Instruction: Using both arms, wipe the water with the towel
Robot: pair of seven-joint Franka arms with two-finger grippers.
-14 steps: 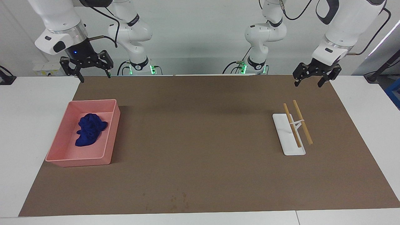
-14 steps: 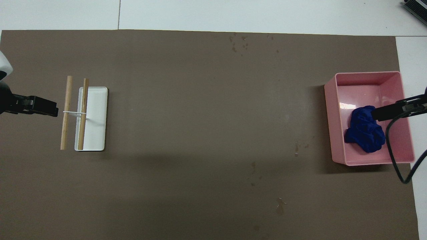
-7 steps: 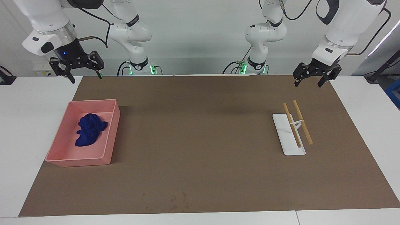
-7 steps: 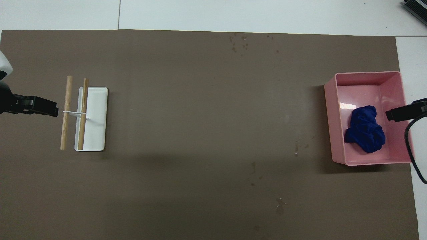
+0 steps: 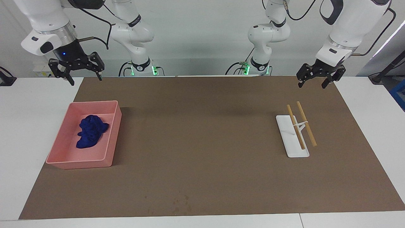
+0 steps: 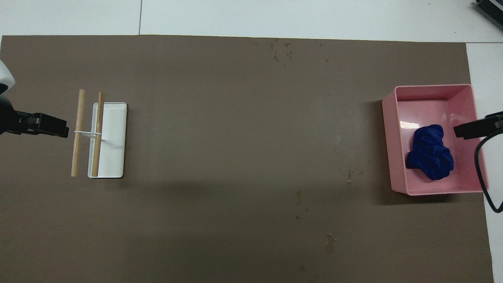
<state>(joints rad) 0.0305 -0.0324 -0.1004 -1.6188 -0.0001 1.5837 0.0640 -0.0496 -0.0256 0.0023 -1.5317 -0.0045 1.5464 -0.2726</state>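
Note:
The navy blue towel [image 5: 91, 131] lies bunched in a pink bin [image 5: 95, 103] toward the right arm's end of the brown mat; it also shows in the overhead view [image 6: 430, 152]. My right gripper [image 5: 86, 80] hangs open and empty, high in the air. In the overhead view its tip [image 6: 459, 131] is over the bin's [image 6: 432, 86] outer wall, beside the towel. My left gripper [image 5: 312, 85] is open and empty, raised near the white tray; its tip shows in the overhead view [image 6: 65, 131]. I cannot make out a water streak on the mat.
A white tray [image 5: 286, 129] with two wooden sticks [image 5: 306, 123] lies toward the left arm's end; it also shows in the overhead view [image 6: 114, 137]. Small dark blotches [image 6: 281, 51] mark the mat's edge farthest from the robots. A few faint spots [image 6: 329, 243] lie nearer to the robots.
My right gripper has drawn back from over the towel toward the right arm's end of the table, then almost stopped. The left arm and the towel have not moved.

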